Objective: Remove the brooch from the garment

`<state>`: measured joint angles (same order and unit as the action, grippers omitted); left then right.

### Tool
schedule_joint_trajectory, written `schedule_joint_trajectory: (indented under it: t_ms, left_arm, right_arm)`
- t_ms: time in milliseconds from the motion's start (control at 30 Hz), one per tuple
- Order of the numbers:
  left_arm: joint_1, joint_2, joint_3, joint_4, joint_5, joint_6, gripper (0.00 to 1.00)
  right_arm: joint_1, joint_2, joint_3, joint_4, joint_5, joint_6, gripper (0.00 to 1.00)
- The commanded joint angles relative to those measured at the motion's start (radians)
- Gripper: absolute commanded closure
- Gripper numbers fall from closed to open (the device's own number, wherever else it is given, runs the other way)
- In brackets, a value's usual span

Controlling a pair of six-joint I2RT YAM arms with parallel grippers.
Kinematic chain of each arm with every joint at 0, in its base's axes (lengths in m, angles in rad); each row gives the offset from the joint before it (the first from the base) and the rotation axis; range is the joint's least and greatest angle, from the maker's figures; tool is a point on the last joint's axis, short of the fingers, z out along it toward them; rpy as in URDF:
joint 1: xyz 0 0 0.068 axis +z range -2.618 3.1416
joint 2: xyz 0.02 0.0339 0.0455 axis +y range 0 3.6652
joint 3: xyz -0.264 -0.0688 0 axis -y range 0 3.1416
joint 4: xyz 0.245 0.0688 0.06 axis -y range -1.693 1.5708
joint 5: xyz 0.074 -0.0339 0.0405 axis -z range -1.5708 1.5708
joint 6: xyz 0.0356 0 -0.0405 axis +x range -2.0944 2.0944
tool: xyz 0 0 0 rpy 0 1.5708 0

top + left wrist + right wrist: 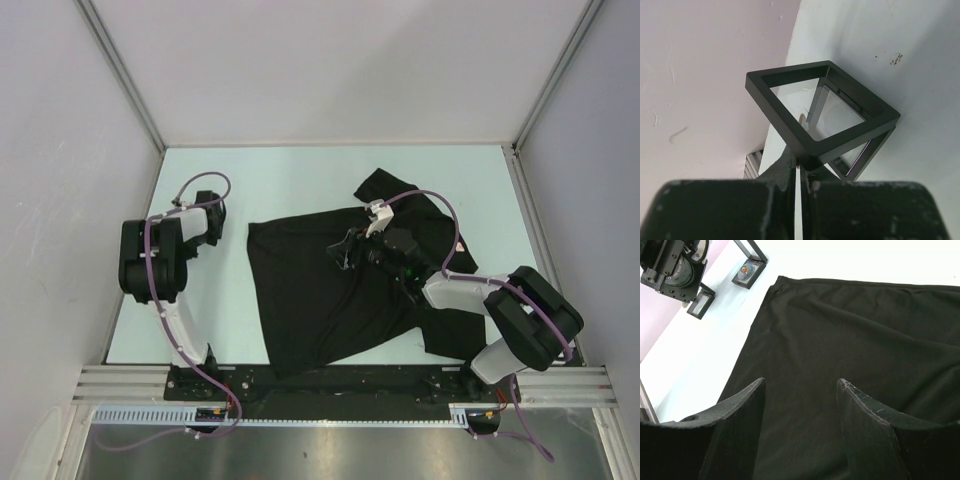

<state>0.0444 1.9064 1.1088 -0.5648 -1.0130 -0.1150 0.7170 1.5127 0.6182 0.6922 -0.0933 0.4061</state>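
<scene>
The garment point(340, 290), a black T-shirt, lies spread on the table with a red-and-white tag point(459, 247) at its collar. My right gripper point(343, 252) hovers over the shirt's middle. In the right wrist view the right gripper point(801, 381) is open, with only plain black cloth point(850, 330) below the jaws. A small round golden thing that looks like the brooch point(744, 269) lies inside a black square frame case point(748, 267) off the shirt's hem. My left gripper point(800, 162) is shut, its tips at the near corner of that frame case point(820, 107).
A second black frame half point(700, 302) lies beside the first, under the left arm's wrist point(670, 265). Pale walls enclose the table on three sides. A metal rail point(340, 385) runs along the near edge by both arm bases.
</scene>
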Motion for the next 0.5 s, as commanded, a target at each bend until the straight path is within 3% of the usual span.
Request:
schedule_joint_trajectory:
  t_ms: [0,200,467]
  left_arm:
    - [0.006,0.016,0.043,-0.018,-0.027,-0.017,1.00]
    - [0.006,0.019,0.042,-0.009,-0.013,-0.018,0.90]
    - [0.006,0.039,0.042,-0.004,-0.012,-0.018,0.91]
  right_arm:
    - [0.004,-0.011,-0.008,0.063,0.015,-0.018,0.37]
    - [0.004,-0.011,-0.008,0.066,0.014,-0.018,0.37]
    - [0.004,-0.016,-0.011,0.064,0.014,-0.016,0.38]
